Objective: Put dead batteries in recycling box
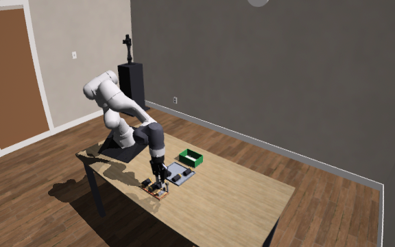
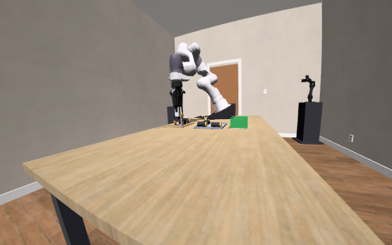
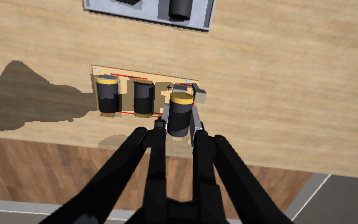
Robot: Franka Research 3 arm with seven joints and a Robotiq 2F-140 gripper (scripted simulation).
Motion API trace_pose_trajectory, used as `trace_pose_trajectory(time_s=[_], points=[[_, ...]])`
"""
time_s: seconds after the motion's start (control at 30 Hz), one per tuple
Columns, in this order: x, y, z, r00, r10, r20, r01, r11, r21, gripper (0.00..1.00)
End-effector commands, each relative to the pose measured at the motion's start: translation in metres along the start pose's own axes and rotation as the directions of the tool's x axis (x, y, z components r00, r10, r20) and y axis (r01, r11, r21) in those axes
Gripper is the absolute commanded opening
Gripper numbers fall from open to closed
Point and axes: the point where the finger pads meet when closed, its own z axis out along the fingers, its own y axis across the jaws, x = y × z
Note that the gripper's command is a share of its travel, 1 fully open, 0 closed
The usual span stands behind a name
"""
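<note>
Operator: Where is the workpiece relative to the hand?

Technician: The black cylindrical battery with a yellow end band [image 3: 180, 120] is between the fingertips of the black two-finger gripper [image 1: 160, 185] [image 2: 180, 117] [image 3: 179, 112]. The fingers are mostly closed, gripping its sides. Two black batteries, the nearer [image 3: 144, 99] and the farther [image 3: 108, 97], lie to one side on the thin tan board with red wires [image 1: 164, 197] [image 2: 182, 126] [image 3: 126, 95]. Ahead of the hand is the grey rectangular tray [image 1: 180, 182] [image 2: 211, 127] [image 3: 150, 19]; beyond it stands the green open-topped box [image 1: 197, 162] [image 2: 239, 122], upright.

Operator: Specify surface and room.

Technician: The pale wood-grained table [image 1: 225, 192] [image 2: 196, 170] [image 3: 280, 100] extends below the hand, its nearest long edge behind the fingers. Surrounding: brown plank floor [image 1: 321, 213] [image 2: 346, 177] [image 3: 80, 172], grey and beige walls.

Operator: Orientation?

Technician: In the wrist view, the long axis runs roughly along the fingers, yellow-banded end toward the tray. It appears tilted, though the angle is hard to judge.
</note>
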Motion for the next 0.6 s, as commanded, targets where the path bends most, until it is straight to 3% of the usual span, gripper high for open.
trace_pose_trajectory(time_s=[0.0,0.17,0.57], points=[[-0.002,-0.001,-0.021,1.0,0.022,0.007,-0.022,1.0,0.007,0.16],[-0.002,-0.001,-0.051,1.0,0.022,0.007,-0.022,1.0,0.007,0.16],[-0.002,-0.001,-0.053,0.999,0.038,0.007,-0.038,0.999,0.007,0.16]])
